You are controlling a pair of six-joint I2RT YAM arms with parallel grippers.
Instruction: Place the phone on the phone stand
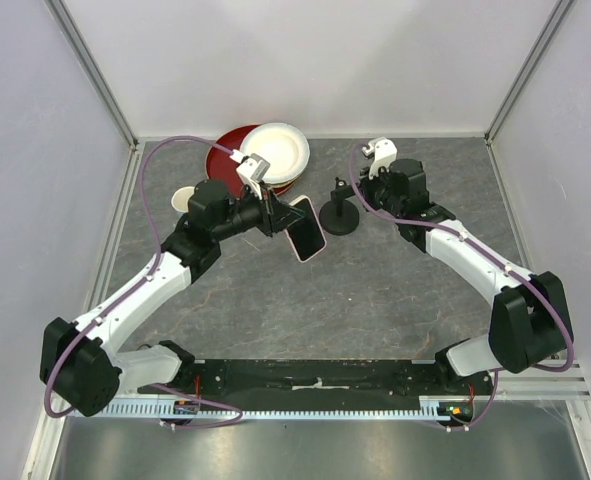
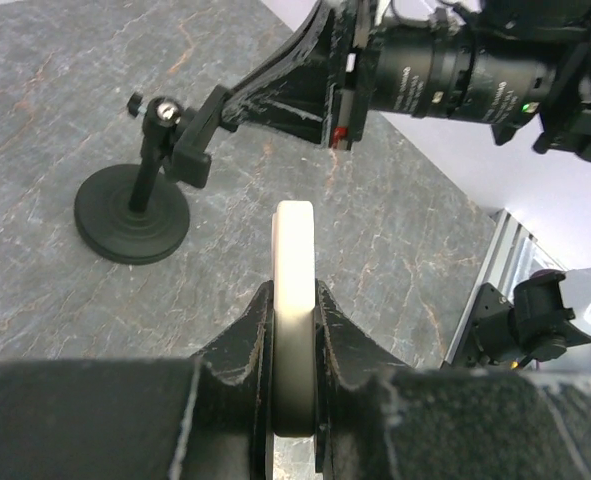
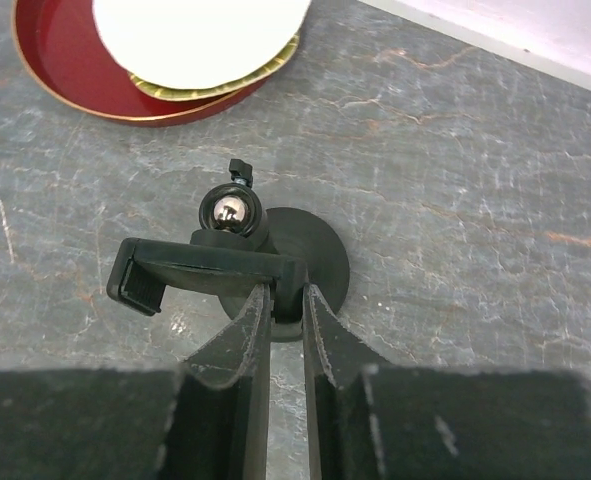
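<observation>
Stiff, likely slippery phone (image 1: 308,240): left gripper (image 2: 294,300) is pinching its rim; right gripper (image 3: 286,300) is clamping the phone stand (image 3: 320,255).

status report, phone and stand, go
Left gripper shut on phone, held edge-up. Right gripper shut on phone stand, at its bracket. Phone not yet mounted; nothing between.

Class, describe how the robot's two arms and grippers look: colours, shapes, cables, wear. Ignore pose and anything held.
The left arm and right arm have white tubular links between bulky black joints. A purple cable runs along each. Each wrist carries a white camera mount. The left gripper and right gripper have black tapered fingers with scuffed, pale-worn edges.
</observation>
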